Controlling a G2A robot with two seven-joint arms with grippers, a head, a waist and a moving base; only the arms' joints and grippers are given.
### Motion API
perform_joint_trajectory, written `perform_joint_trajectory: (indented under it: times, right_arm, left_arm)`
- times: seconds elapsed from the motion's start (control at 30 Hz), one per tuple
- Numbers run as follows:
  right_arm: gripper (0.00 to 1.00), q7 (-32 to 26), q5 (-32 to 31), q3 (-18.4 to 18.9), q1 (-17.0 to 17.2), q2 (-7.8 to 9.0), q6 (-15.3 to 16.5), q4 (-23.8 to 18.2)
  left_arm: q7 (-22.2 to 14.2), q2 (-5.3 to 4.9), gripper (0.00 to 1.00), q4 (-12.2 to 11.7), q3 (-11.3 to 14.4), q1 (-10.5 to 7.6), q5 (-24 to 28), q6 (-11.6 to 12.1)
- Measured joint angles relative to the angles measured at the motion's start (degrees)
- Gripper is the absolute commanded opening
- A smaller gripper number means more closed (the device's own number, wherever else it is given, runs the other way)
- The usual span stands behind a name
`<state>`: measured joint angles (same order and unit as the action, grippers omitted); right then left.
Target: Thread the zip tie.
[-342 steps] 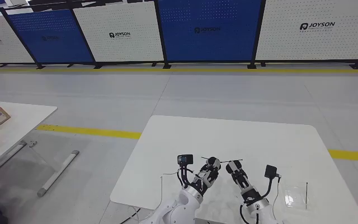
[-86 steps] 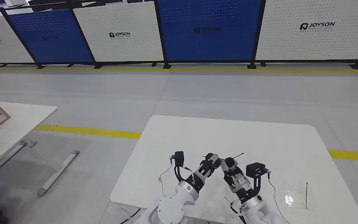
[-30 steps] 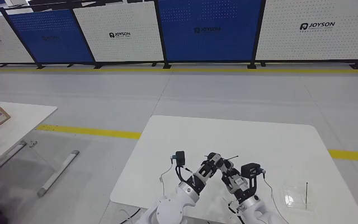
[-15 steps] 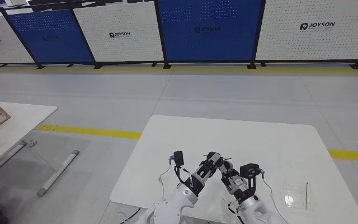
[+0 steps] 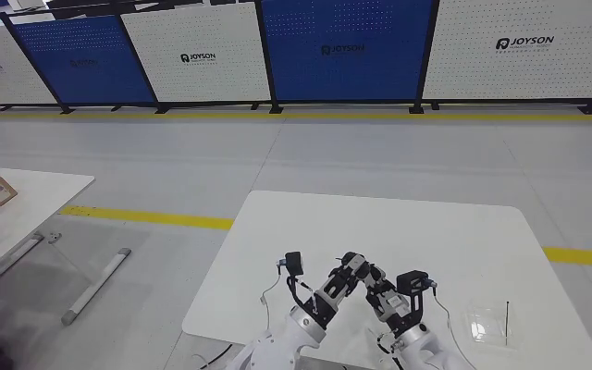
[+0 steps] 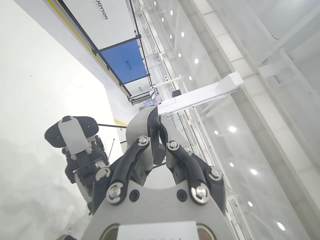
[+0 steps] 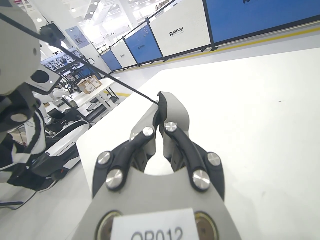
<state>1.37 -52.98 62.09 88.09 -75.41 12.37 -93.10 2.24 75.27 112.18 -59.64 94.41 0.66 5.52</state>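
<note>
Nearest me, my right hand (image 7: 160, 101) is pinched tight on the tail end of the zip tie (image 7: 140, 92). From the right hand the thin black strap runs straight across to the left hand (image 6: 156, 123), just beside it. Its jaws are pressed together too, on the head end as far as I can judge. The tie should be light, springy and slick, so I'd grip close to the tip to stop it bowing when pushed into the head. Well apart from the right hand, out to its side on the worktop (image 5: 444, 231), lie a clear bag (image 5: 483, 326) and a spare tie (image 5: 507, 319).
</note>
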Motion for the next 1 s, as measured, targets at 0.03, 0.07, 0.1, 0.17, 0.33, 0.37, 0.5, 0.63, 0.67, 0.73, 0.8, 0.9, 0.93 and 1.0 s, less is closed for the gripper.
perform_joint_trajectory:
  times: [0.03,0.07,0.1,0.17,0.33,0.37,0.5,0.63,0.67,0.73,0.8,0.9,0.93,1.0]
  right_arm:
    - [0.11,0.00,0.12,-0.02,0.00,-0.01,0.00,0.01]
    - [1.00,0.00,0.30,-0.05,0.00,-0.02,0.04,-0.03]
    - [1.00,0.07,0.68,-0.11,0.07,-0.04,0.16,-0.28]
    - [1.00,0.49,1.46,0.02,0.38,-0.05,0.33,-0.88]
    - [1.00,4.94,4.08,3.31,3.17,0.36,1.14,-3.25]
    - [1.00,5.73,4.48,4.24,3.87,0.50,1.37,-3.74]
    - [1.00,9.32,6.93,9.40,7.60,1.19,2.67,-6.45]
    - [1.00,14.28,11.65,16.03,13.30,1.83,4.61,-10.35]
    - [1.00,15.41,12.89,17.62,14.59,1.95,4.99,-11.01]
    - [1.00,18.00,16.24,21.21,17.53,2.14,6.07,-12.35]
    - [1.00,19.55,19.41,23.31,19.49,2.18,7.09,-12.98]
    - [1.00,19.59,19.49,23.36,19.45,2.17,7.17,-12.99]
    - [1.00,19.55,19.25,23.30,19.39,2.17,7.13,-12.97]
    - [1.00,19.54,19.22,23.29,19.38,2.17,7.11,-12.97]
  left_arm:
    - [0.22,-0.02,0.00,-0.05,-0.06,0.08,-0.19,-0.25]
    - [0.66,-0.01,0.00,-0.21,-0.17,0.05,-0.24,-0.86]
    - [1.42,0.05,0.00,-0.53,-0.30,-0.21,0.16,-1.98]
    - [2.27,0.21,0.00,-1.21,-0.48,-1.05,1.42,-3.52]
    - [3.21,0.46,0.00,-3.53,-1.48,-2.86,4.62,-4.43]
    - [3.22,0.46,0.00,-3.83,-1.73,-2.97,5.08,-4.43]
    - [3.25,0.41,0.00,-5.05,-3.07,-3.13,6.74,-4.57]
    - [3.02,0.34,0.00,-6.89,-4.46,-3.22,8.55,-4.59]
    - [2.97,0.33,0.00,-7.35,-4.67,-3.24,8.91,-4.50]
    - [2.83,0.33,0.00,-8.38,-5.10,-3.32,9.73,-4.14]
    - [2.58,0.32,0.00,-9.15,-5.41,-3.32,10.32,-3.80]
    - [0.80,0.19,0.00,-9.95,-5.63,-3.16,10.63,-4.30]
    - [0.52,0.17,0.00,-10.00,-5.63,-3.15,10.58,-4.47]
    - [0.66,0.17,0.00,-9.99,-5.61,-3.15,10.55,-4.49]
